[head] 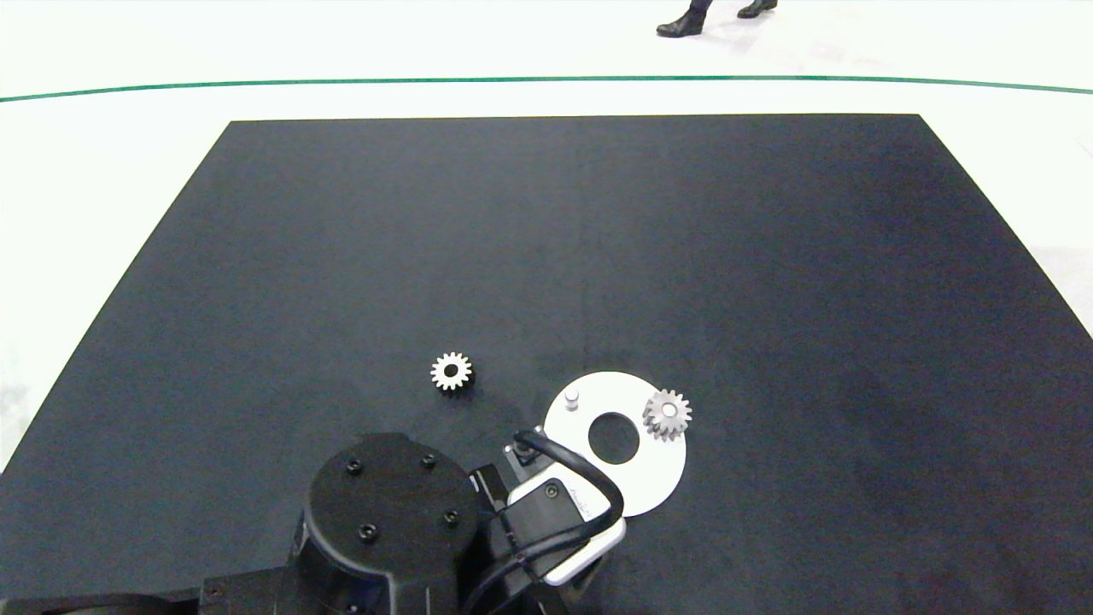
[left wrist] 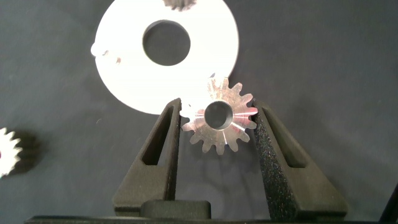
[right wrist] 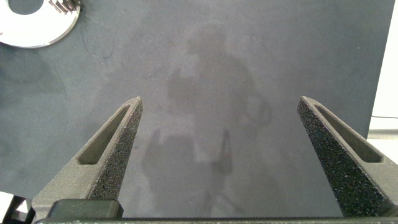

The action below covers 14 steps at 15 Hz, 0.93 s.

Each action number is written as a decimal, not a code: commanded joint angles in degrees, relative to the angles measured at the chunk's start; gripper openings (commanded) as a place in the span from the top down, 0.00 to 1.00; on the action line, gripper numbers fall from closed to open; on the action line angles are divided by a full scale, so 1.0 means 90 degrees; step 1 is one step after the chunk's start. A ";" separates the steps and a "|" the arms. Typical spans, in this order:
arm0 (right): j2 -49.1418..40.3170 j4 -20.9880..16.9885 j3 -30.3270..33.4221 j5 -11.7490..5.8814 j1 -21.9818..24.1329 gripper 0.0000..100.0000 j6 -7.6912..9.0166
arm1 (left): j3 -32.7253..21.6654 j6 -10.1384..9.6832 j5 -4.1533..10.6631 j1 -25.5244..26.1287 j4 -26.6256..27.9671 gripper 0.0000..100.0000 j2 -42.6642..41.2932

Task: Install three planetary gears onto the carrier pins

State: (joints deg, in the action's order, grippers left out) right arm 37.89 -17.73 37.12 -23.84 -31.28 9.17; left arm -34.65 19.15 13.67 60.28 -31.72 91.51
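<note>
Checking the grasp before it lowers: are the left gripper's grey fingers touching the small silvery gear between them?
Touching. The left wrist view shows the left gripper fingers against the silvery gear teeth.

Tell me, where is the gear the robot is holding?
The held gear sits between the left gripper fingers, over the near edge of the white disc.

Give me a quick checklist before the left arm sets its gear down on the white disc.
1. Gear held between the left gripper's fingers: ok.
2. Bare pin free on the white disc: ok.
3. Held gear lined up over its pin: cannot tell, hidden.
4. One gear already on the disc: ok.
5. Spare gear lying on the mat, clear of the disc: ok.
6. Right gripper open, away from the disc: ok.
</note>
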 commanded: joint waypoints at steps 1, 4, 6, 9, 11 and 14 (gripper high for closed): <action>-0.0001 -0.0013 0.0055 -0.0017 -0.0011 0.00 -0.0003 | -0.0193 0.0001 0.0044 0.0099 -0.0020 0.93 0.0320; -0.0001 -0.0013 0.0241 -0.0017 -0.0011 0.00 0.0007 | -0.0467 0.0001 0.0103 0.0079 -0.0020 0.93 0.0525; -0.0001 -0.0013 0.0329 -0.0017 -0.0020 0.00 0.0007 | -0.0652 0.0001 0.0112 0.0070 0.0087 0.93 0.0642; -0.0011 -0.0013 0.0465 -0.0026 -0.0020 0.00 0.0007 | -0.1102 0.0001 0.0132 0.0109 0.0761 0.93 0.0662; -0.0020 -0.0013 0.0495 -0.0017 -0.0020 0.00 0.0007 | -0.1326 0.0001 0.0132 0.0099 0.0780 0.93 0.0720; -0.0030 -0.0013 0.0495 -0.0017 -0.0020 0.00 0.0007 | -0.1473 0.0021 0.0132 0.0079 0.0819 0.93 0.0730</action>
State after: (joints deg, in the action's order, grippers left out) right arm 37.68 -17.80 41.56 -23.94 -31.45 9.17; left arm -47.37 19.21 14.76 61.07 -24.20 97.88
